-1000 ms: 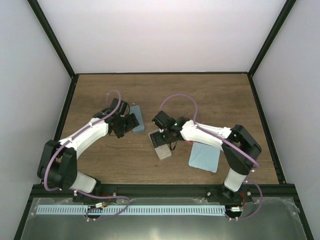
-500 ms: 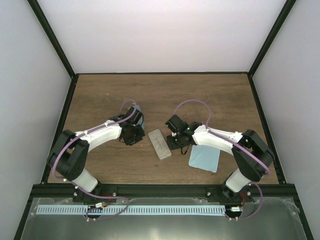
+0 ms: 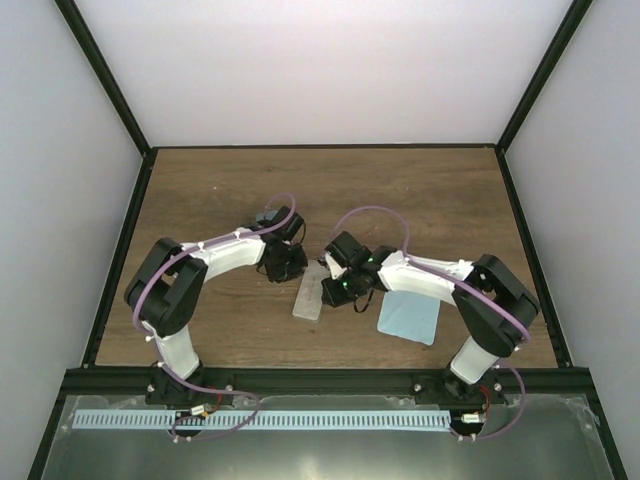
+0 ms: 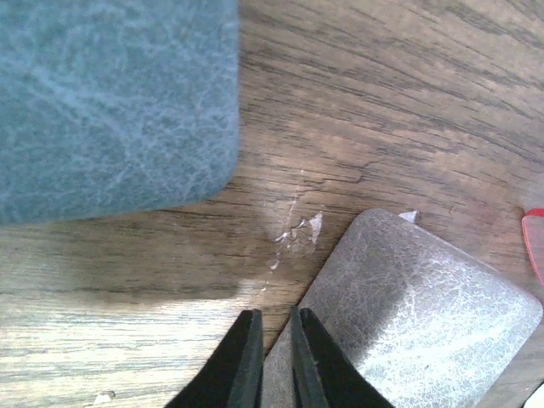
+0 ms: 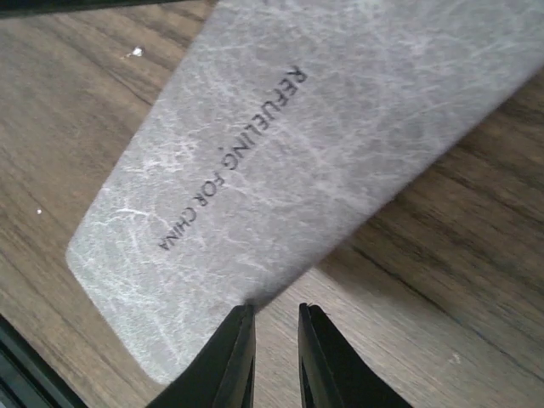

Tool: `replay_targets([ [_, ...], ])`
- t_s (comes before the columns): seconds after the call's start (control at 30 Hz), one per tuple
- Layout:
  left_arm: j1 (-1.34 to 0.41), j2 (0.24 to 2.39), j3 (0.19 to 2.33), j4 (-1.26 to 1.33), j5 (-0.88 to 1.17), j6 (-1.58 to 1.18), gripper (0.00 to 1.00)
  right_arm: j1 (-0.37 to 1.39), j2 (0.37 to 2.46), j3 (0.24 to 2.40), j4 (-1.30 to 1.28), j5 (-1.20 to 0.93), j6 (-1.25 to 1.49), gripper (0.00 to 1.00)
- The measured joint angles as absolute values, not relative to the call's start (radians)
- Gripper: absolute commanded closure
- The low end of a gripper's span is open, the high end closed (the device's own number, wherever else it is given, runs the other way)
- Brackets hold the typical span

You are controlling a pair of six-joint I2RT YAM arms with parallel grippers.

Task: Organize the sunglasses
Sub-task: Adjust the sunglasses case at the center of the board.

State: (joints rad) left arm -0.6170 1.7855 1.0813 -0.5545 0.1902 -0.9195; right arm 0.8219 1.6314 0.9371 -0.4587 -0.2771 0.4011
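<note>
At the middle of the table [image 3: 420, 190] lies the grey case [image 3: 310, 293], flat and skewed, and both arms crowd it from opposite sides. The left gripper [image 3: 287, 266] sits just beside its left edge near the far end. The right gripper [image 3: 335, 288] presses in on its right long edge.

In the left wrist view the jaws are drawn nearly together with nothing between them, poised over bare wood right at the case's rounded corner. The right wrist view shows the same narrow, empty set, with one fingertip [image 5: 240, 327] meeting the case's edge below its printed lettering. With the fingers this close together neither arm seems set to grasp. They look set to act as blunt pushers, probably to turn or steady the case so that it can be opened or squared up.

The blue case [image 4: 110, 102] lies near the grey case's far-left corner, apart from it and mostly under the left arm in the top view. The cloth [image 3: 408, 317] lies to the grey case's right, beyond the right gripper.

Of the sunglasses [image 4: 535, 242] only a red sliver shows, just off the grey case's right side at the edge of the left wrist view. From above they are hidden under the right arm. They look untouched, so the sorting seems far from done.
</note>
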Motion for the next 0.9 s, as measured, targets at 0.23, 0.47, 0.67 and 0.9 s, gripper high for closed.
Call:
replay_targets([
  [0.23, -0.616, 1.774, 1.123, -0.609, 0.164, -0.851, 0.54, 0.807, 1.602, 0.937, -0.458, -0.269, 0.403, 0.82],
  [0.47, -0.616, 1.668, 1.151, -0.636, 0.171, -0.665, 0.00, 0.651, 1.427, 0.913, -0.468, -0.196, 0.437, 0.63],
  [0.67, -0.692, 1.716, 1.199, -0.638, 0.176, -0.585, 0.00, 0.591, 1.391, 0.839, -0.464, -0.188, 0.447, 0.63],
  [0.9, -0.788, 1.811, 1.262, -0.661, 0.148, -0.543, 0.01, 0.558, 1.388, 0.811, -0.466, -0.198, 0.446, 0.63],
])
